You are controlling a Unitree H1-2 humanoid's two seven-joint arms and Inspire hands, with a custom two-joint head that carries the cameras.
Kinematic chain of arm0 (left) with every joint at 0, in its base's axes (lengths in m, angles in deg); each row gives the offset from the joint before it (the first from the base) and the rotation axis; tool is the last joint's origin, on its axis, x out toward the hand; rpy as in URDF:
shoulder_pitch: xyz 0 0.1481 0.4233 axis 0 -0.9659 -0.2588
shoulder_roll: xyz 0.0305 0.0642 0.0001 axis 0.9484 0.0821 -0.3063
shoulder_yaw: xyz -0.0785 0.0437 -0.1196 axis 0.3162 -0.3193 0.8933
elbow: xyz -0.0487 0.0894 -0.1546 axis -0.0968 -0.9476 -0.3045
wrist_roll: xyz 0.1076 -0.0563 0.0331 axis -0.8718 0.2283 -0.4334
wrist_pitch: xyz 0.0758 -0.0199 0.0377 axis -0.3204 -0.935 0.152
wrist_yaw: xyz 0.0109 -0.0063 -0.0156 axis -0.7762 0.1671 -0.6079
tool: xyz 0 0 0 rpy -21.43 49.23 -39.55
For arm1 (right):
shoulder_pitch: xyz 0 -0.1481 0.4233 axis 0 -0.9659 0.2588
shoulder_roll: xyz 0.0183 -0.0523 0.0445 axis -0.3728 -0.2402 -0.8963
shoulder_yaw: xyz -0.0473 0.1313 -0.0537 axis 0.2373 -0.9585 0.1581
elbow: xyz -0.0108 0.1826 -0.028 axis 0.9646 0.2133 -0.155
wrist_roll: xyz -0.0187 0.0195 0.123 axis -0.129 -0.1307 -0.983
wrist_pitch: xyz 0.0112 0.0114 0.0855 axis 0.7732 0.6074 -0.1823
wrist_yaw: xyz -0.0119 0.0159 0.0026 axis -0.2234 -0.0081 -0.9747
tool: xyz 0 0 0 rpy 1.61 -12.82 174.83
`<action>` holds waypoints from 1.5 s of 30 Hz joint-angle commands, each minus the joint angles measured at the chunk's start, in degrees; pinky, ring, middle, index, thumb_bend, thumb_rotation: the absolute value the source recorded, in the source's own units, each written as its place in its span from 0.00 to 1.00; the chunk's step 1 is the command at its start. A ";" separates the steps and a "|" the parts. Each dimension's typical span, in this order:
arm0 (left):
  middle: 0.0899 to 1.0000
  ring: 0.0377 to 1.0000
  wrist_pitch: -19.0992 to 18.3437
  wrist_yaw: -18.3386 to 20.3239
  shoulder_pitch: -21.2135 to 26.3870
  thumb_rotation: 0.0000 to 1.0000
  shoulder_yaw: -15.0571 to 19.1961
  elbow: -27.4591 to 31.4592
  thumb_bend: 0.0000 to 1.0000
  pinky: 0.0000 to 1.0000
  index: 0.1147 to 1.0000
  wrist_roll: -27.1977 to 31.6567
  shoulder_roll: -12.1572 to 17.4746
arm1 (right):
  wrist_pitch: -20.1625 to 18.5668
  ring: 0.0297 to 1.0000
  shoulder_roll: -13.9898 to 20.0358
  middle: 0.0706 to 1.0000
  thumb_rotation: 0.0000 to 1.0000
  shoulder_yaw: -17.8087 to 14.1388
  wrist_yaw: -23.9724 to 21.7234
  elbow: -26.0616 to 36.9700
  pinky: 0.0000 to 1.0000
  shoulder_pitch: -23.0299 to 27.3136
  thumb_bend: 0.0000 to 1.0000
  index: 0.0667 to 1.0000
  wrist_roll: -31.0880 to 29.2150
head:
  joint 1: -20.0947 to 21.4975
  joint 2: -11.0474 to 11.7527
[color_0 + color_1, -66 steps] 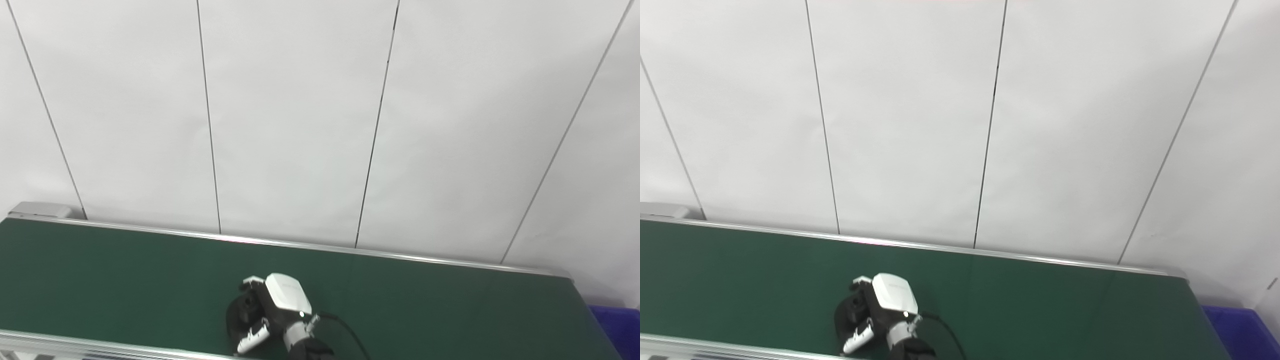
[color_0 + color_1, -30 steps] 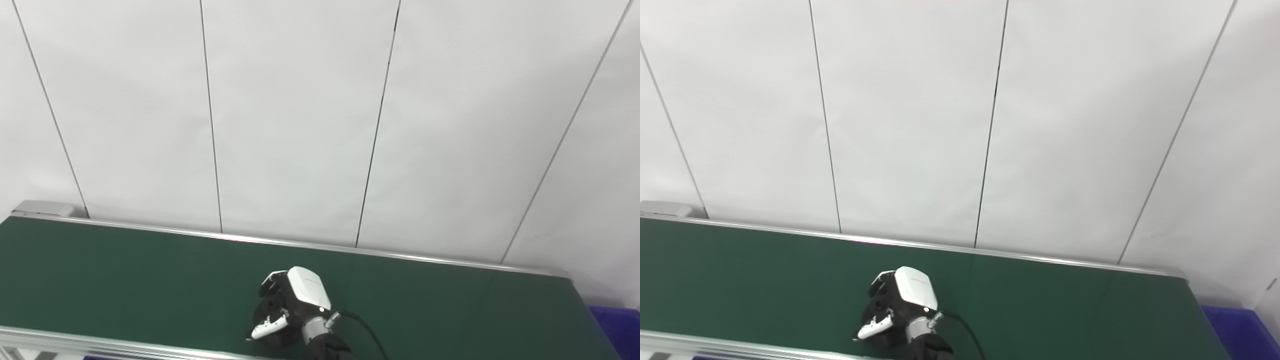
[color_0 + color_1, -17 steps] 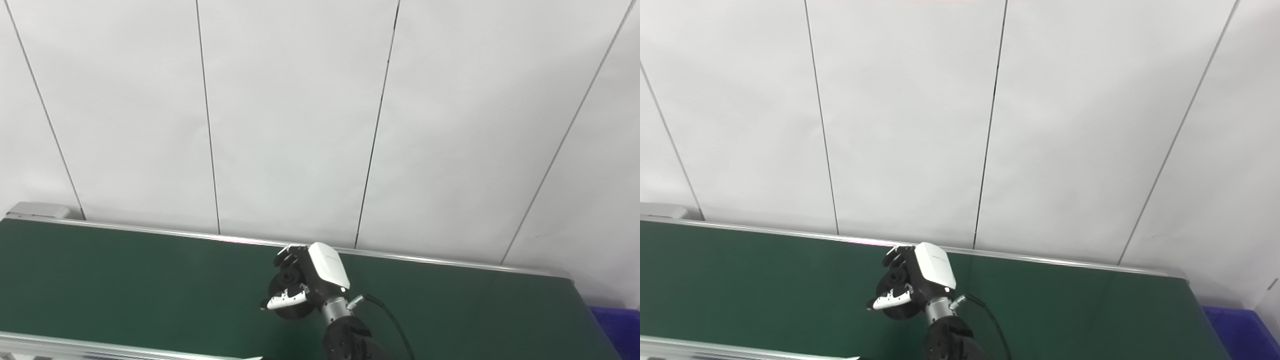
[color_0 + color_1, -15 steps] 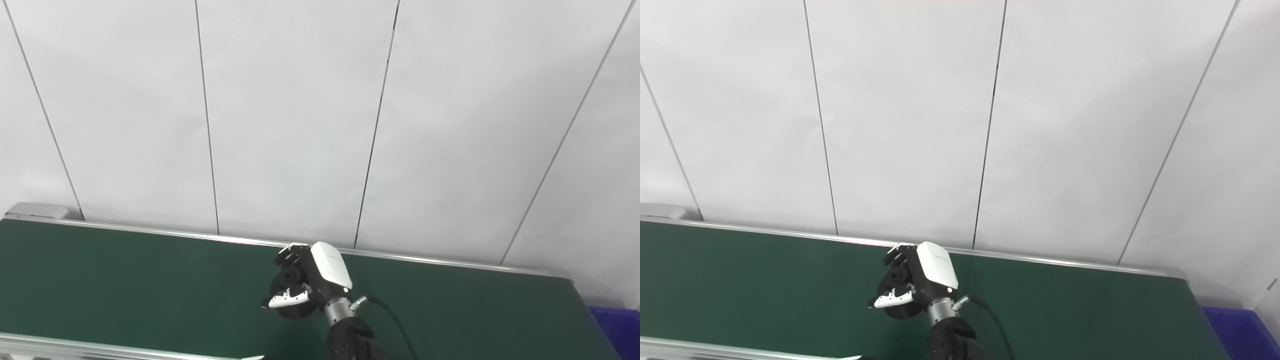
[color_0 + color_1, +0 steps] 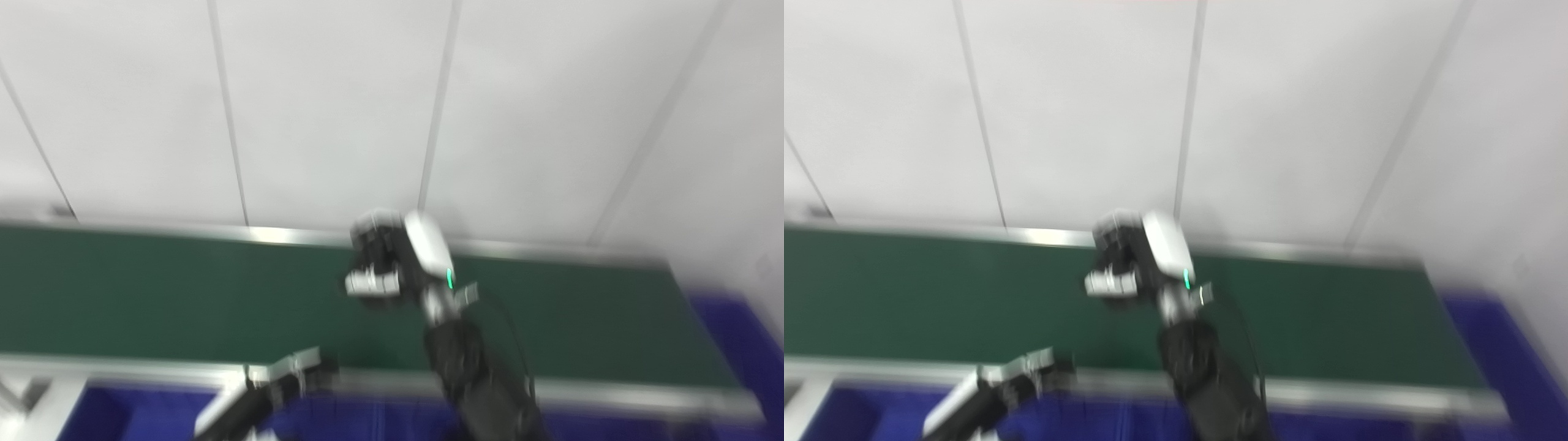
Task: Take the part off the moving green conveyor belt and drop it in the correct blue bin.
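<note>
Blurred view. Right hand (image 5: 392,260) was raised above the green belt (image 5: 153,300), fingers curled round a dark part, likely for carrying toward blue bins (image 5: 122,413) below. Left hand (image 5: 288,380) sat low by the belt's near rail; grip unclear.

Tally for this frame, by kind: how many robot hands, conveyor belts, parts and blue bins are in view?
Hands: 2, the left hand and the right hand
Green conveyor belt: 1
Dark part: 1, in the right hand's grasp
Blue bins: blue shows at the front and the right, too blurred to count
Total: 4, bins left out
</note>
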State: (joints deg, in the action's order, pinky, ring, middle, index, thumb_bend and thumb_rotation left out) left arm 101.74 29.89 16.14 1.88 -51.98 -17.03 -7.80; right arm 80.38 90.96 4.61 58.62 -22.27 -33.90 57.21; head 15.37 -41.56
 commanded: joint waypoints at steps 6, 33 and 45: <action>0.92 0.91 -4.98 -2.89 4.26 0.71 -2.53 4.84 0.42 0.89 0.89 0.70 0.27 | -6.11 0.42 4.36 0.46 0.00 -4.82 -6.50 20.37 0.36 -11.35 0.50 0.52 -1.23 | 2.42 -1.52; 0.92 0.91 -4.92 -4.74 4.89 0.68 -4.50 4.55 0.40 0.87 0.89 0.51 0.97 | -7.12 0.42 4.53 0.48 0.00 -6.62 -11.89 36.67 0.33 -32.43 0.49 0.52 0.68 | 1.09 -1.91; 0.92 0.91 -6.01 -5.62 4.70 0.72 -4.94 7.12 0.39 0.88 0.90 0.43 1.61 | -2.27 0.42 4.31 0.48 0.00 -2.90 -9.50 27.19 0.35 -36.82 0.49 0.52 0.97 | -0.66 -1.75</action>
State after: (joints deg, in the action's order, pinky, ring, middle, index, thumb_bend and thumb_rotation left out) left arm 95.35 24.90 20.33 -3.27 -47.65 -17.27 -6.61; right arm 74.17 95.70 1.52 47.33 4.80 -71.39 57.96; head 14.77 -43.24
